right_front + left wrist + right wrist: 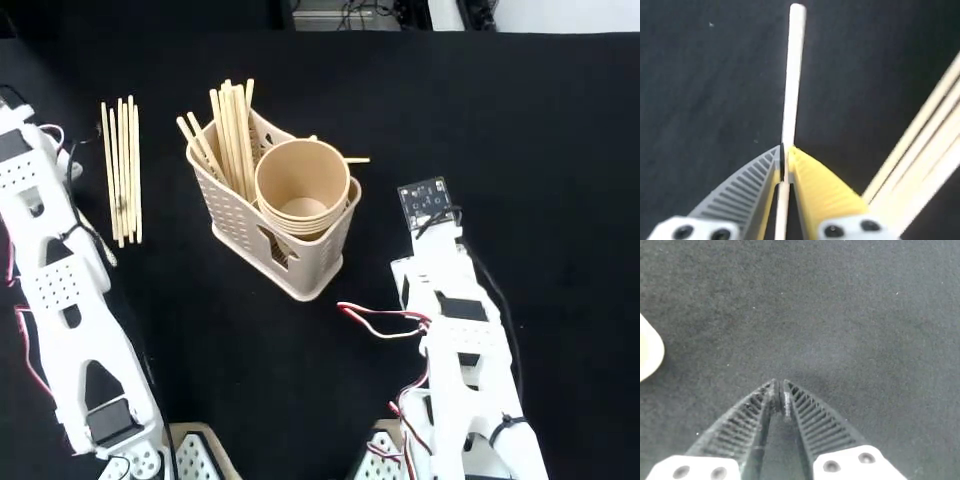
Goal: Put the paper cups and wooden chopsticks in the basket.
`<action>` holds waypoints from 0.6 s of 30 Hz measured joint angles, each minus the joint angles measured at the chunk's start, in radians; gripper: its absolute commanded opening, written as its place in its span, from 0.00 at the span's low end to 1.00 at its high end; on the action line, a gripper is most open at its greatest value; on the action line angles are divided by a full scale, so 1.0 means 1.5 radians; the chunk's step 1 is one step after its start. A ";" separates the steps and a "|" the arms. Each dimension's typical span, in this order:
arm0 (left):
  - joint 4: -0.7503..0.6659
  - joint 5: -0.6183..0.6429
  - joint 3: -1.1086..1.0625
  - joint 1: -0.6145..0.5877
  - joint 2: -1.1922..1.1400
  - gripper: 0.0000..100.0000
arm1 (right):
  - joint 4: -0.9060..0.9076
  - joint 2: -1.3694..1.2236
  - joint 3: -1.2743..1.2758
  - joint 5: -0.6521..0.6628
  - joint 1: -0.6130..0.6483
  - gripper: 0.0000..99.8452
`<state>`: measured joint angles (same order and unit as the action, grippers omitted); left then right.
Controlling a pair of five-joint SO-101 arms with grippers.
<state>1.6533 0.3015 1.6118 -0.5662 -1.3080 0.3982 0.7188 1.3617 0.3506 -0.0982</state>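
1. The left gripper (785,150) is clamped on a single chopstick (792,75). The stick runs straight out past the fingertips and back between the jaws toward the wrist.
2. The loose chopsticks (122,170) lie side by side on the table (500,120), apart from the basket (250,230), on the left arm's side of it. In the left wrist view they pass just beside the held one.
3. The basket holds nested paper cups (302,185) in one compartment and a sheaf of standing sticks (232,125) leaning in the other. The cups seem done, so the loose bundle is what remains.
4. The step in hand looks like setting this one stick apart from the bundle. Lift it clear of its neighbours first, so none drag along.
5. When the stick later goes to the basket, aim for the stick compartment, not the cups. Tip the stick toward upright and lower one end among the standing sticks before letting go, or it may bounce off the rim.
6. The right gripper (779,387) is closed on nothing, over bare table near a corner of the basket. It is best kept out of the carrying path.
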 measured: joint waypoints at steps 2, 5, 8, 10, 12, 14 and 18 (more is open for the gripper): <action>0.044 -0.007 0.000 0.000 0.021 0.03 | 0.000 0.000 0.000 0.000 0.000 0.01; 0.062 -0.030 -0.010 -0.006 0.046 0.03 | 0.000 0.000 0.000 0.000 0.000 0.01; 0.069 -0.053 -0.071 -0.013 0.063 0.03 | 0.000 0.000 0.000 0.000 0.000 0.01; 0.069 -0.062 -0.125 -0.020 0.071 0.04 | 0.000 0.000 0.000 0.000 0.000 0.01; 0.069 -0.062 -0.151 -0.031 0.077 0.06 | 0.000 0.000 0.000 0.000 0.000 0.01; 0.069 -0.062 -0.151 -0.040 0.092 0.12 | 0.000 0.000 0.000 0.000 0.000 0.01; 0.053 -0.062 -0.118 -0.041 0.134 0.23 | 0.000 0.000 0.000 0.000 0.000 0.01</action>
<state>1.7331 0.2079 1.4354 -0.6276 -1.1070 0.3982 0.7188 1.3617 0.3506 -0.0982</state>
